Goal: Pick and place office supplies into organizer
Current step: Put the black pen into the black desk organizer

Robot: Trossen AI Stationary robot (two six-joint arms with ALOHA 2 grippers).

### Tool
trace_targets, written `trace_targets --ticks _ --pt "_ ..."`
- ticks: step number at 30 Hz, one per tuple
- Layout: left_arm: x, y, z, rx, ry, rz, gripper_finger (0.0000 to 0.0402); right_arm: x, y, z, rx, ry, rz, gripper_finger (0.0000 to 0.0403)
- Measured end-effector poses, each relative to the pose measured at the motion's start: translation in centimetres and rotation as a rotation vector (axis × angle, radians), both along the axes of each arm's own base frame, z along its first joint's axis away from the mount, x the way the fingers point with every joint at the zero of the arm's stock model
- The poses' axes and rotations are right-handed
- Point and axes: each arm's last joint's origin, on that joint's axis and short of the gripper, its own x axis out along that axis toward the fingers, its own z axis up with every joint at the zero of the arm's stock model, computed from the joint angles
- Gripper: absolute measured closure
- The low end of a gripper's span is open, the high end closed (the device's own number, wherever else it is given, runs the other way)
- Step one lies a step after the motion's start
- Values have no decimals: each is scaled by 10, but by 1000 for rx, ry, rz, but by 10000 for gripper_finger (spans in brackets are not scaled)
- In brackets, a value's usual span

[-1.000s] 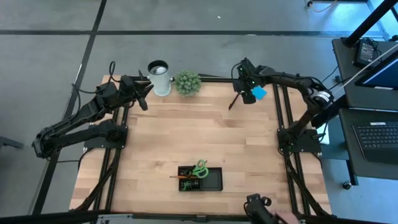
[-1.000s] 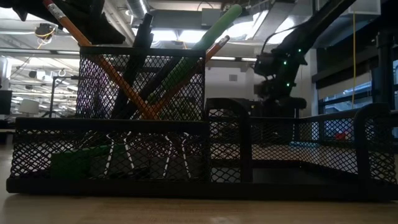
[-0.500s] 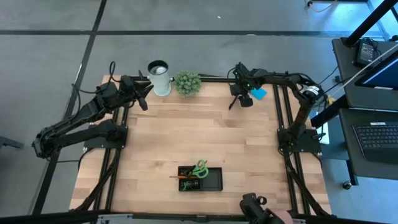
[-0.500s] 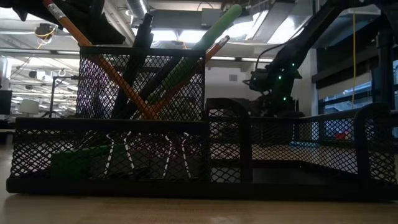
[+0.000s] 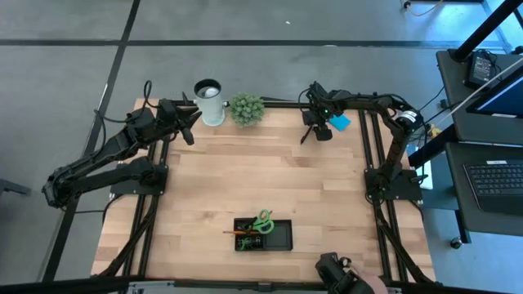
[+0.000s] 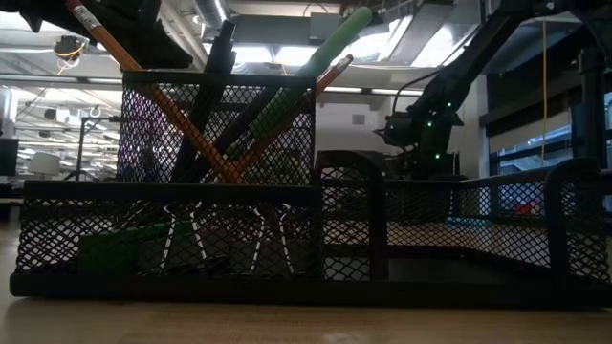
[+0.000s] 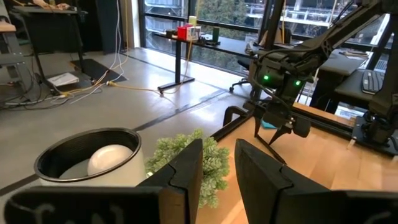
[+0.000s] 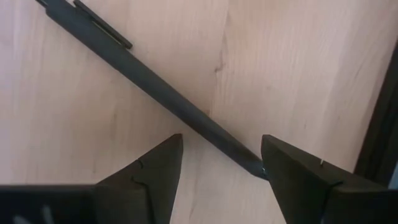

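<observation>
So, quick rundown:
Pen: black pen (image 8: 155, 87) lies flat on the far right table, diagonal across the finger gap.
Right gripper (image 8: 221, 158): spread, straddling it.
Left gripper (image 7: 217, 163): slightly open, waiting by white cup (image 7: 93, 163).

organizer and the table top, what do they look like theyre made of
The organizer looks like black metal wire mesh: an open diamond lattice you can see through, matte finish. The table top looks like light wood planks, with visible grain and seams; probably sealed, though that is uncertain.
</observation>
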Motion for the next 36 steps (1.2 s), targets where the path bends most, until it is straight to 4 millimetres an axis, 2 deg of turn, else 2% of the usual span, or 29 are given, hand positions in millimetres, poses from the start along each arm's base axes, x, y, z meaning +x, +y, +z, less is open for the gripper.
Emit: trace_targets --ticks 10,22,36 --pt "0 0 0 -8 -3 1 313 0 0 -1 7 -6 -75 181" --pt "0 0 0 -8 -3 1 313 0 -1 -1 5 -7 -76 181" --pt "0 0 0 -30 -22 3 313 -1 1 -11 58 37 -72 241"
